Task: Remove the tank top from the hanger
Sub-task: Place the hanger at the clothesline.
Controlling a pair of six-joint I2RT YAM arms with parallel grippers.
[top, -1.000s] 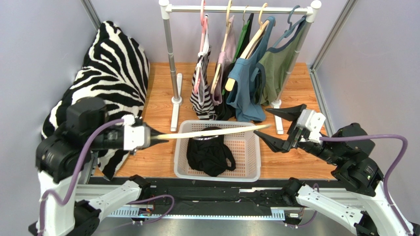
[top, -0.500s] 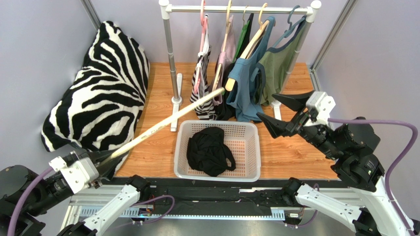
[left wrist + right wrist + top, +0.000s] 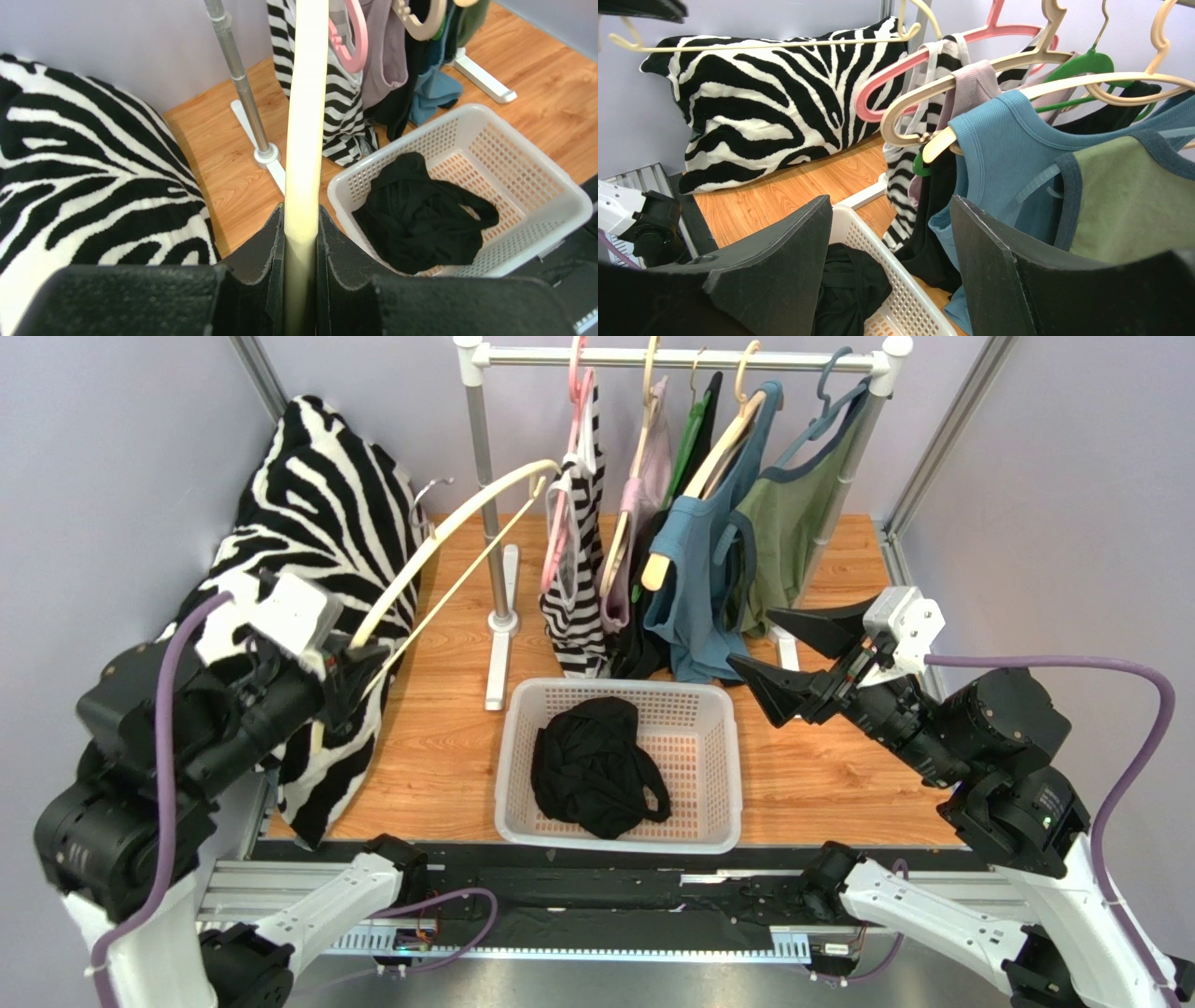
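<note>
The black tank top (image 3: 596, 763) lies crumpled in the white basket (image 3: 697, 756), down and to the right of my left claw (image 3: 302, 224), free of any hanger. The cream hanger (image 3: 307, 140) is bare, and my left claw is clenched on one bar of it. A second ago I held that hanger level across the basket. Now I have swung it up and away to the left, so it reaches out ahead of the claw toward the rack pole (image 3: 484, 490), with the zebra cushion (image 3: 323, 490) just beside me. I take that to mean this garment is done (only the empty hanger needs a home). My right claw (image 3: 752, 643) hangs released and empty, jaws wide, just short of the blue tank top (image 3: 701, 574) hanging ahead of it, probably the next one.
</note>
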